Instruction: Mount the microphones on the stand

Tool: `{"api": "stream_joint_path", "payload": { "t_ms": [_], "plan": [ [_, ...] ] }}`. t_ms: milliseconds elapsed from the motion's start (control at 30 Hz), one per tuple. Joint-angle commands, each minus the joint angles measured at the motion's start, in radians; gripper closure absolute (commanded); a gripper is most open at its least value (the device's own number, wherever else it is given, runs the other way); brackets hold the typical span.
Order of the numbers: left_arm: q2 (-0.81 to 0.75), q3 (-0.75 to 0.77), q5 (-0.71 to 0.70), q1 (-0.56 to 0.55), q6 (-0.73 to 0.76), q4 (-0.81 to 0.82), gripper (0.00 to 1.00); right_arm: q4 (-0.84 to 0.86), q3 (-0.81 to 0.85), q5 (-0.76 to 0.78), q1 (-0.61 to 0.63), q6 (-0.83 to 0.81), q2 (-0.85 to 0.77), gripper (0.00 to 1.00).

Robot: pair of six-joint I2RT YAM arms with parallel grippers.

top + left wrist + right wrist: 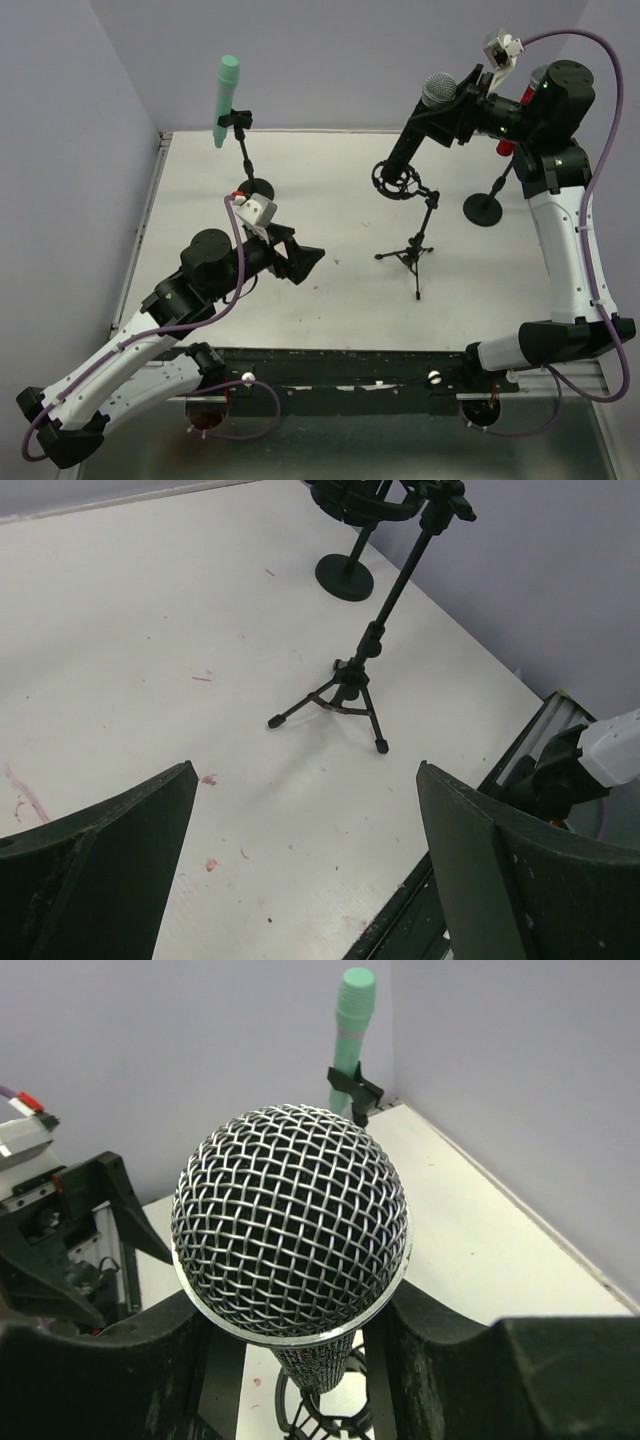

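The black microphone with its silver mesh head hangs tilted, head up, over the ring mount of the tripod stand. Its tail reaches the ring; whether it sits inside I cannot tell. My right gripper is shut on it just under the head. The mint-green microphone stands clipped upright in the far-left stand. A strip of the red microphone shows behind my right arm, above a round-base stand. My left gripper hovers open and empty over the table.
In the left wrist view the tripod stand and a round stand base lie ahead of my open left gripper. The table's near metal rail runs under the right finger. Purple walls close the back and sides.
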Motion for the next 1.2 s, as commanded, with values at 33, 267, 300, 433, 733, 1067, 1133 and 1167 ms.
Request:
{"api": "stream_joint_path", "payload": {
  "t_ms": [33, 267, 300, 433, 733, 1067, 1133, 1167],
  "plan": [
    [-0.018, -0.006, -0.030, 0.008, 0.003, 0.010, 0.02, -0.097, -0.014, 0.090, 0.002, -0.107, -0.053, 0.85],
    [-0.025, -0.013, -0.026, 0.011, 0.005, 0.010, 0.02, -0.155, -0.003, 0.127, 0.002, -0.153, -0.055, 0.85],
    [-0.027, -0.014, -0.024, 0.011, 0.006, 0.010, 0.01, -0.164, -0.004, 0.125, 0.002, -0.159, -0.049, 0.85],
    [-0.029, -0.014, -0.018, 0.016, 0.014, 0.008, 0.02, -0.235, 0.028, 0.128, 0.005, -0.215, -0.013, 0.85],
    [0.085, 0.061, 0.109, 0.057, -0.063, 0.083, 0.03, -0.410, 0.204, 0.184, 0.062, -0.334, 0.080, 0.86],
    [0.292, 0.222, 0.246, 0.139, -0.270, 0.194, 0.11, -0.539, 0.296, 0.236, 0.089, -0.425, 0.094, 0.86],
    [0.318, 0.243, 0.279, 0.148, -0.273, 0.220, 0.11, -0.545, 0.290, 0.237, 0.089, -0.422, 0.088, 0.86],
    [0.329, 0.256, 0.296, 0.151, -0.264, 0.221, 0.11, -0.548, 0.286, 0.239, 0.089, -0.417, 0.086, 0.86]
  ]
}}
